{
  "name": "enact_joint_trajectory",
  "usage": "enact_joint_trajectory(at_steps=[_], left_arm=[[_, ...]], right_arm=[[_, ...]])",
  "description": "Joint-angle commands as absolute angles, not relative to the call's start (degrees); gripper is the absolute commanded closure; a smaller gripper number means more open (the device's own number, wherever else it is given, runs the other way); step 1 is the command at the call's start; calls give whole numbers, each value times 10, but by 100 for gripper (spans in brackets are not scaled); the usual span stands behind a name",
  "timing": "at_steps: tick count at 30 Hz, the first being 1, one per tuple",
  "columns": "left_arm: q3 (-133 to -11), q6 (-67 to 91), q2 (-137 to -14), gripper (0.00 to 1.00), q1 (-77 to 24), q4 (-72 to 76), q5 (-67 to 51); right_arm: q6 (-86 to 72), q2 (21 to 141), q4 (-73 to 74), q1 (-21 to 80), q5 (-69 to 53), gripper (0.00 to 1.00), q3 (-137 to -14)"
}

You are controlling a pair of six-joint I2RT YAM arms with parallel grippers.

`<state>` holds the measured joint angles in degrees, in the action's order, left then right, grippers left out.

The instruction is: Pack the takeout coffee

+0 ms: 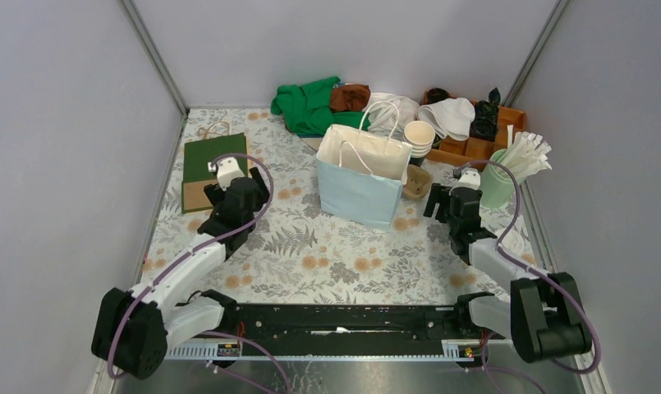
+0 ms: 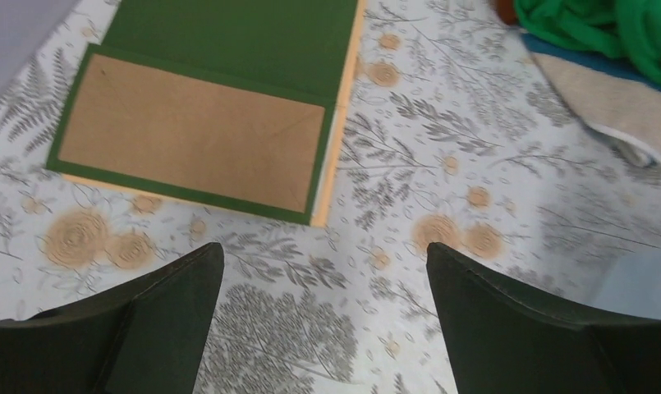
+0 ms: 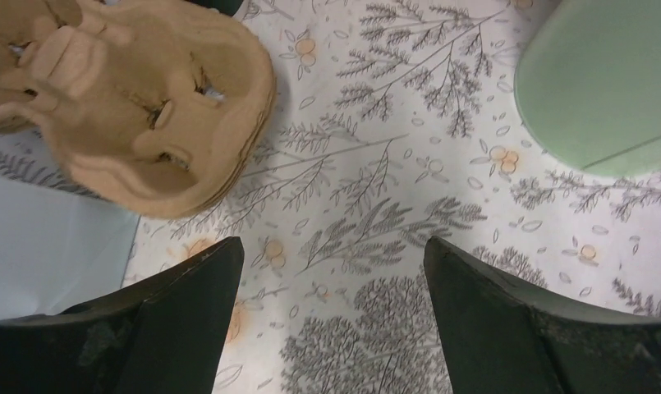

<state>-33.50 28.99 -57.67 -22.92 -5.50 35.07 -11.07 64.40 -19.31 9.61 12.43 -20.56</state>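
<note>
From above, a pale blue paper bag (image 1: 358, 185) is standing open on the tabletop (image 1: 310, 254), likely so a cup can go straight down into it. The left arm (image 1: 187, 263) and right arm (image 1: 491, 254) are flanking it. The lidded coffee cup is not showing clearly anywhere. At the left wrist, the left hand (image 2: 323, 263) is hanging with fingers apart, empty, near a flat green bag (image 2: 228, 49). At the right wrist, the right hand (image 3: 333, 254) is spread, empty, facing a brown pulp tray (image 3: 146, 107), seemingly ready to grasp.
</note>
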Motion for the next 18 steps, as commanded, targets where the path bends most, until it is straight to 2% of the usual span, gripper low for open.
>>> enact_joint_trajectory(at_steps=[1, 4, 10, 13, 15, 16, 17, 18], left_arm=[[-319, 182, -634, 2, -221, 94, 428], [-270, 145, -667, 1, -210, 219, 425], [-197, 35, -727, 1, -177, 469, 361], [-177, 33, -772, 1, -146, 529, 336], [-158, 20, -788, 1, -127, 578, 302], [-152, 12, -790, 1, -122, 594, 288], [-147, 18, -793, 1, -111, 607, 261], [-137, 24, -799, 1, -99, 631, 235]], right_arm=[[-33, 698, -300, 83, 131, 12, -245], [-24, 729, -374, 71, 118, 12, -227], [28, 840, -493, 46, 67, 23, -225], [6, 873, -542, 15, 43, 25, -216], [-8, 868, -596, 4, 24, 23, -178], [-5, 876, -639, 4, 8, 17, -157], [-3, 883, -670, 4, -7, 5, -149], [-2, 886, -677, 4, -14, 1, -148]])
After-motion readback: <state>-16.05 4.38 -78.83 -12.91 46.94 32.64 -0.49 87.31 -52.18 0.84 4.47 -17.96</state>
